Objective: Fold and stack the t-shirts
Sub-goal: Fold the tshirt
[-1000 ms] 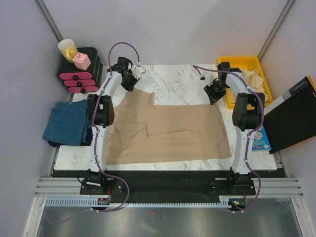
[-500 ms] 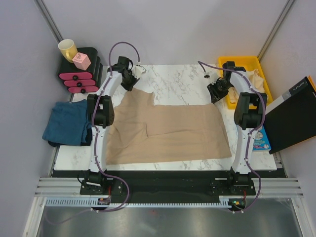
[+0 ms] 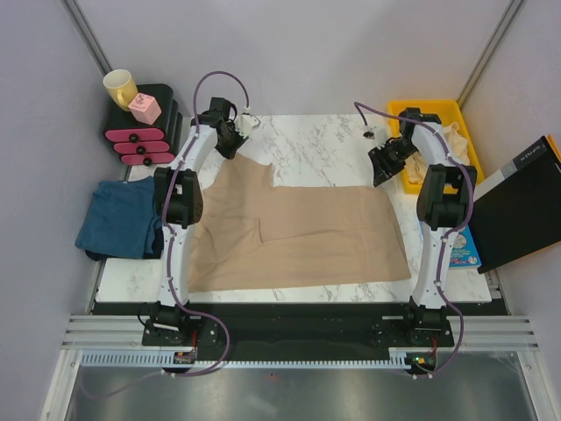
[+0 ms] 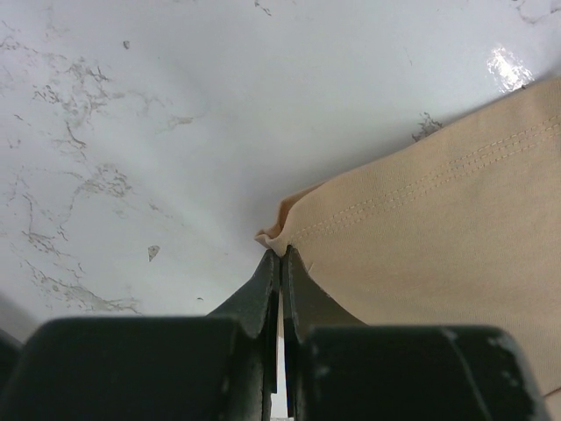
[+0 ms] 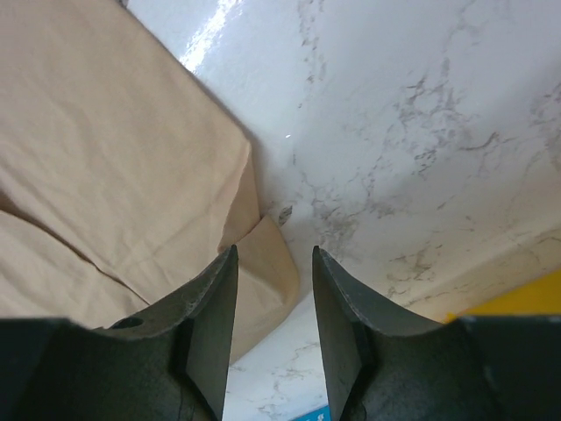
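A tan cotton t-shirt (image 3: 298, 232) lies spread flat over most of the white marble table (image 3: 316, 145), its near hem running close along the table's near edge; its far-left stitched corner is pinched in the left tool (image 4: 280, 254), whose jaws are shut tight on the fabric, and that corner is judged to be drawn toward the far-left of the table so that the cloth is kept taut for folding; the right tool (image 5: 273, 263) is held with its jaws partly apart and nothing between them, low over the far-right corner, where a small flap is turned over on itself, seemingly lined up so that this corner can be taken; bare marble is left along the far edge between the two tools, which gives room for lifting and folding, while only a narrow strip shows to the right; a folded teal-blue t-shirt (image 3: 118, 217) sits beside the table's left edge, and a yellow plastic bin (image 3: 425, 110) holding beige t-shirts (image 3: 456, 140) stands just right of the right tool, so sideways swings there are judged tight.
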You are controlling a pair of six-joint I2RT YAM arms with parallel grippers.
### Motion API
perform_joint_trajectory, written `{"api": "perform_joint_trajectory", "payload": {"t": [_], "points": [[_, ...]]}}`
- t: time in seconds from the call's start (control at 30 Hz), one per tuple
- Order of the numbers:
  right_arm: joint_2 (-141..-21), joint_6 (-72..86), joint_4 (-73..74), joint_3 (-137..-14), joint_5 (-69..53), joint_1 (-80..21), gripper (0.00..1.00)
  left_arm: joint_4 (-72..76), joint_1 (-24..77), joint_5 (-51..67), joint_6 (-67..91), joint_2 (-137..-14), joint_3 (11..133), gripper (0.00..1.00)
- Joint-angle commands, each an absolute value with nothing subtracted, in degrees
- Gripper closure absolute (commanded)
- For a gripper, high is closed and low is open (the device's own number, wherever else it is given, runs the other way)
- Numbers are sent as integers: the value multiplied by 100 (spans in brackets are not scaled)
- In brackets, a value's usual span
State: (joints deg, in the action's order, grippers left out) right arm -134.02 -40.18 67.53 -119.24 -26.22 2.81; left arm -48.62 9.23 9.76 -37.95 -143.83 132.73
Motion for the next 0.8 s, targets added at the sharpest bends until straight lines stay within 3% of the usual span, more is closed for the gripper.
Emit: {"api": "perform_joint_trajectory", "payload": {"t": [0.0,0.5,0.6,0.73,0.77], "points": [[-13386,-4184,6961,-11760,-2945,290,53,-4790,932,896,-3911,-14010,13263,98],[-13456,-4148,6627,-11356,-2900,281,57,-4764,940,844,-3894,-13931,13175,98],[-13430,-4166,6609,-11224,-2927,290,64,-4755,940,826,-3929,-13904,13157,98],[-13395,-4166,6583,-11206,-2839,281,80,-4764,940,809,-3911,-13852,13087,98],[-13360,-4157,6574,-11206,-2839,281,80,-4764,940,817,-3911,-13817,13061,98]]}}
